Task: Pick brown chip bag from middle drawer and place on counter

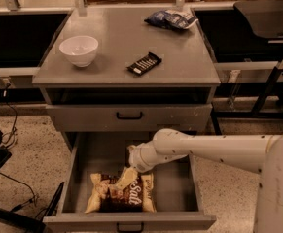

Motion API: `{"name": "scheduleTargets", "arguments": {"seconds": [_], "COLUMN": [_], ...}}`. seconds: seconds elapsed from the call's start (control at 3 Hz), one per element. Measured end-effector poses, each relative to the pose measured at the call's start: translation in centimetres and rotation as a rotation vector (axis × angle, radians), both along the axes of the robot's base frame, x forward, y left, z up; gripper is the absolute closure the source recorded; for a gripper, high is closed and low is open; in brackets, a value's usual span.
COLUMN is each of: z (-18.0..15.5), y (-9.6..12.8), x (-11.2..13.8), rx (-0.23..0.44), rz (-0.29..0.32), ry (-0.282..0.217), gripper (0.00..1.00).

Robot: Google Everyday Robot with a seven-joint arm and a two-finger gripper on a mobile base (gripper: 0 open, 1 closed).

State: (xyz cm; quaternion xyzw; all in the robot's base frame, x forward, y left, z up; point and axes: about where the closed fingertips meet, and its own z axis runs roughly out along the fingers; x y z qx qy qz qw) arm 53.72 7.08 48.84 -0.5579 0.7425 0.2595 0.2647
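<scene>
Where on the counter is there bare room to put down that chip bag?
Biggest bare patch: the counter right front, between the black bar and the right edge. Another lies between the white bowl and the blue-and-white snack bag. The tool hangs in the middle drawer over the brown chip bag.
</scene>
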Motion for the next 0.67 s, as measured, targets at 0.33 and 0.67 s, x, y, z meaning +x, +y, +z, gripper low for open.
{"name": "scheduleTargets", "arguments": {"seconds": [0.33, 0.67], "z": [-1.9, -5.7], "y": [0.4, 0.9], "x": [-0.6, -1.1], "rx": [-0.026, -0.044], "rz": [-0.011, -0.011], "ry": [0.032, 0.058], "gripper": [0.0, 0.0]}}
